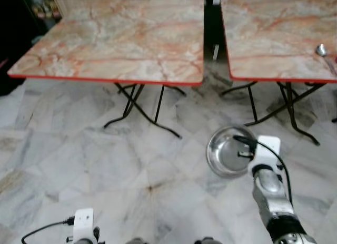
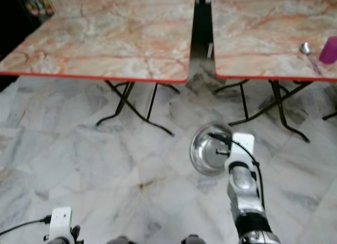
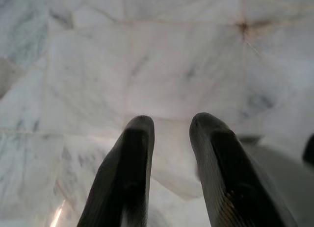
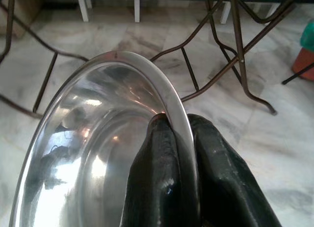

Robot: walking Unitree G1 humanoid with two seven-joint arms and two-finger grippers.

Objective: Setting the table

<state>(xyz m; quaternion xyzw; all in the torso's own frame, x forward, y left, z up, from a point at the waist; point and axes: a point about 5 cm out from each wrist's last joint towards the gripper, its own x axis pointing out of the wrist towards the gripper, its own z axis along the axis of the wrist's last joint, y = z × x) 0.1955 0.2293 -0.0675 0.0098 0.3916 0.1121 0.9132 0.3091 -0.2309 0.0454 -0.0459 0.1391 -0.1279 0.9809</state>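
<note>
A shiny steel bowl (image 1: 227,152) hangs tilted above the marble floor, its rim pinched by my right gripper (image 4: 177,126), which is shut on it. The right arm (image 1: 271,188) reaches forward at lower right. Ahead stand two marble-topped tables with red edges, the left table (image 1: 121,38) bare and the right table (image 1: 279,33) carrying a metal spoon (image 1: 322,50) and a purple cup (image 2: 329,49). My left gripper (image 3: 169,126) hangs low over the floor, its fingers slightly apart and holding nothing.
Dark folding legs (image 1: 139,104) stand under both tables, with a narrow gap (image 1: 212,28) between the tabletops. Marble floor (image 1: 79,159) stretches from me to the tables. A red and green object (image 4: 305,50) sits on the floor beyond the right table's legs.
</note>
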